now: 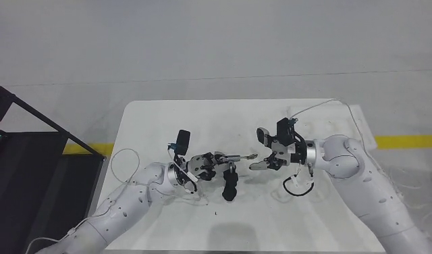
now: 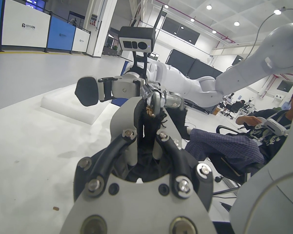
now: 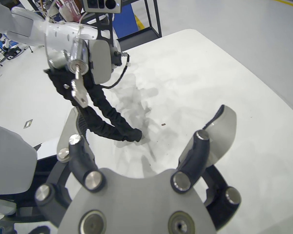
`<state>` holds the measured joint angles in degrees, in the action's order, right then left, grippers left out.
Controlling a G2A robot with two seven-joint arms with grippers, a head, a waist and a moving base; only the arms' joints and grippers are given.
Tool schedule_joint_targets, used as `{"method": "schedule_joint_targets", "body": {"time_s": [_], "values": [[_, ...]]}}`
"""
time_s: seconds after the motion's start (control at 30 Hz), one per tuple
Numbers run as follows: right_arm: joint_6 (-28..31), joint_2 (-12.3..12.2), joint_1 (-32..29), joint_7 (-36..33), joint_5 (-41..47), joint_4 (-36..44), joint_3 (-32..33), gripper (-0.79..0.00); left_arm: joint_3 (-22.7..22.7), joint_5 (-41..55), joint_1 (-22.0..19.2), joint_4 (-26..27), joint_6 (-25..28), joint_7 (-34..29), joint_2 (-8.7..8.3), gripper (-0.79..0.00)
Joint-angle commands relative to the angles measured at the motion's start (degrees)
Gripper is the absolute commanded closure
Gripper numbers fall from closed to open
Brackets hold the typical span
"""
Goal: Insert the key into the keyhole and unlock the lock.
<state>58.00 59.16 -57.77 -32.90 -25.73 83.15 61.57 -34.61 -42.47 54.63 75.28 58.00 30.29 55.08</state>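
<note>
Right wrist view shows me the most. The silver cylinder lock (image 3: 75,55), with its black fabric-sleeved cable (image 3: 107,118), is clamped in the left gripper (image 3: 82,61). The white table (image 3: 197,74) lies beneath the lock, and the cable droops toward it. A silver key (image 3: 77,73) sticks from the lock's keyhole face. My right gripper (image 3: 149,125) is spread wide, just beside the lock's key end.

Bright ceiling lamps (image 2: 209,7) light evenly; wrist views warp near edges.
</note>
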Motion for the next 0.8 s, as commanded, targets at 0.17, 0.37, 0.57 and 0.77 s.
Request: {"method": "schedule_joint_targets", "body": {"time_s": [0.17,0.37,0.57,0.77], "values": [[0.0,-2.37,1.18,-6.08,5.78,2.15,-0.86,-0.665,7.15,-0.47,-4.09,-0.84,0.0,7.36,-1.6,0.0],[0.0,-3.7,1.89,-7.66,8.74,2.54,-1.69,-0.382,7.15,-0.47,-4.09,-0.84,0.0,7.36,-1.6,0.0],[0.0,-4.61,3.83,-11.07,14.65,2.26,-4.04,-0.32,7.15,-0.47,-4.09,-0.84,0.0,7.36,-1.6,0.0],[0.0,-5.46,5.53,-13.38,19.95,2.3,-5.84,-0.317,7.15,-0.47,-4.09,-0.84,0.0,7.36,-1.6,0.0]]}}
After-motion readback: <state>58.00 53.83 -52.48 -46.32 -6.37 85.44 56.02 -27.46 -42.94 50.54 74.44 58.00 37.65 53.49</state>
